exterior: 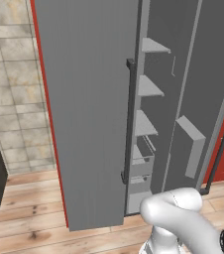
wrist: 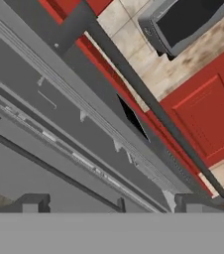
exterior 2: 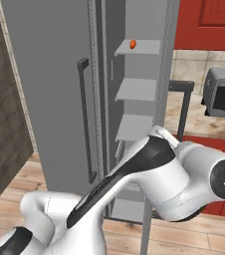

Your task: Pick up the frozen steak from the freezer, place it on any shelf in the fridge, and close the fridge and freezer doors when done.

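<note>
Freezer point(exterior: 151, 124) door ajar — steak perhaps hidden inside.

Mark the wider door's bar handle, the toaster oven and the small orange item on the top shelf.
bar handle point(exterior 2: 85, 119), right base view, mid-bar.
toaster oven point(exterior 2: 224, 92), right base view, front face.
small orange item point(exterior 2: 133, 44), right base view, its middle.

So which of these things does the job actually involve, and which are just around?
Job:
freezer, standing open
small red item on its top shelf, probably the frozen steak
freezer door
fridge door

Just around:
toaster oven
red cabinets
tiled wall
</note>
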Available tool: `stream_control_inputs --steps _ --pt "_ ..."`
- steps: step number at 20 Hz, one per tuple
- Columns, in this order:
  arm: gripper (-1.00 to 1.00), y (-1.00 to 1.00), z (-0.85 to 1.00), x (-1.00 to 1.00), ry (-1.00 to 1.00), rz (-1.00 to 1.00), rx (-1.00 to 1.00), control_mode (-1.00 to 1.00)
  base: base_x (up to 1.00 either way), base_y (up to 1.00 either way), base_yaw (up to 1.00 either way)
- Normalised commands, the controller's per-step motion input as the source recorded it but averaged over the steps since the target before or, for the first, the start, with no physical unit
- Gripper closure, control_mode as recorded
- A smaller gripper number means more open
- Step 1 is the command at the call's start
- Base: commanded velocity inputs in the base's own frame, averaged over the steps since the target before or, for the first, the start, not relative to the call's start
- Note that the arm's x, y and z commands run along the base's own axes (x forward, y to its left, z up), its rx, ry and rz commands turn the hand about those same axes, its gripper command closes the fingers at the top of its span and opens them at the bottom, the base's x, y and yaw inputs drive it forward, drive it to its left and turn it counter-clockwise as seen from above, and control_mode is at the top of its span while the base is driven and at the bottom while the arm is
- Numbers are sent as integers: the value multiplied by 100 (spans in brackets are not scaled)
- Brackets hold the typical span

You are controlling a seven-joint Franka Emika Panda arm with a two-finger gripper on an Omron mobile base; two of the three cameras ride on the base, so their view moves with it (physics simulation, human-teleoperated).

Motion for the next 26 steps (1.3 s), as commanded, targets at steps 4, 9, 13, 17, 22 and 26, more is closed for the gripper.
stream_control_inputs --steps 4,9,13,17,22,26 --pt "-100 -43 -13 72 0 0 1 -100 0 0 0" --pt "-100 -52 -9 59 0 1 1 -100 0 0 0" --pt "-100 -47 -21 64 0 4 0 -100 0 0 0" --pt "-100 -47 -17 53 0 8 0 -100 0 0 0" --pt "-100 -33 -13 48 0 9 0 -100 0 0 0" --pt "-100 -5 -11 60 0 12 0 -100 0 0 0"
